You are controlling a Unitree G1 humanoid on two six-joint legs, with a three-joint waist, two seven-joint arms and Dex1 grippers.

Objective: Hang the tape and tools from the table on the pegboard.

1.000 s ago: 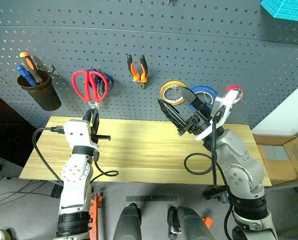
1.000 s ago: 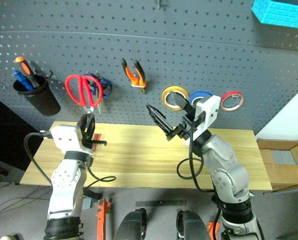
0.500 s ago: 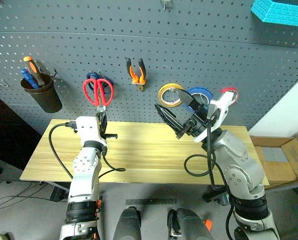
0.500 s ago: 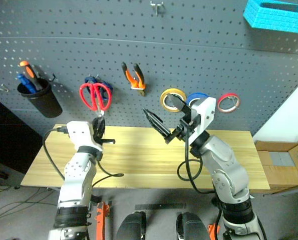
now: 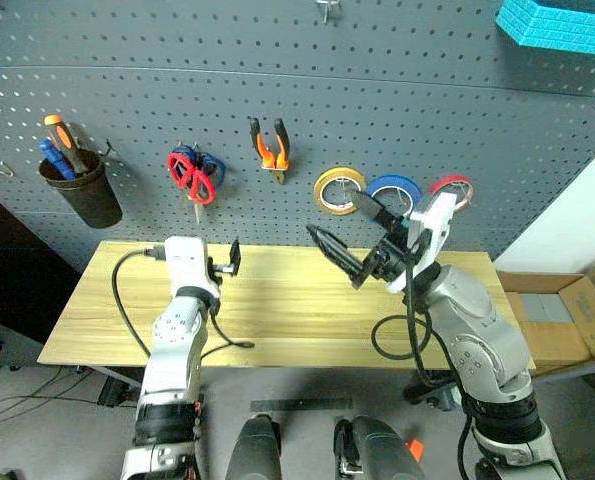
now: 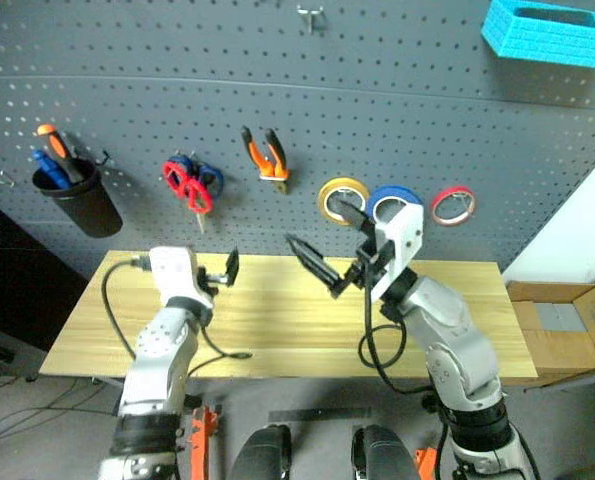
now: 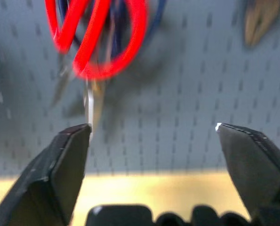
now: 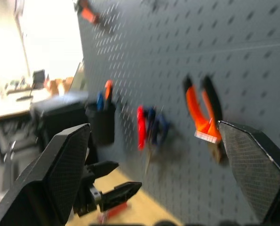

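The red-handled scissors (image 5: 189, 176) hang free on the pegboard (image 5: 397, 90), in front of blue-handled ones. My left gripper (image 5: 220, 263) stands open just below them over the table (image 5: 277, 312); the left wrist view shows the red loops (image 7: 102, 44) above its spread fingers, apart from them. The orange-and-black pliers (image 5: 271, 145) hang to the right, then a yellow ring, the blue tape (image 5: 395, 190) and a red ring. My right gripper (image 5: 343, 230) is open and empty in front of the yellow ring, partly covering it. In the right wrist view the pliers (image 8: 203, 113) sit between its fingers' tips, farther off.
A black cup (image 5: 82, 190) with orange and blue screwdrivers hangs at the board's left. A turquoise basket (image 5: 557, 22) sits at the upper right. Cardboard boxes (image 5: 567, 320) lie on the floor past the table's right end. The left arm's cable trails over the tabletop.
My left gripper has opened, let go of the red scissors and sunk toward the table. The scissors now hang on the board by themselves. The right gripper dropped slightly.
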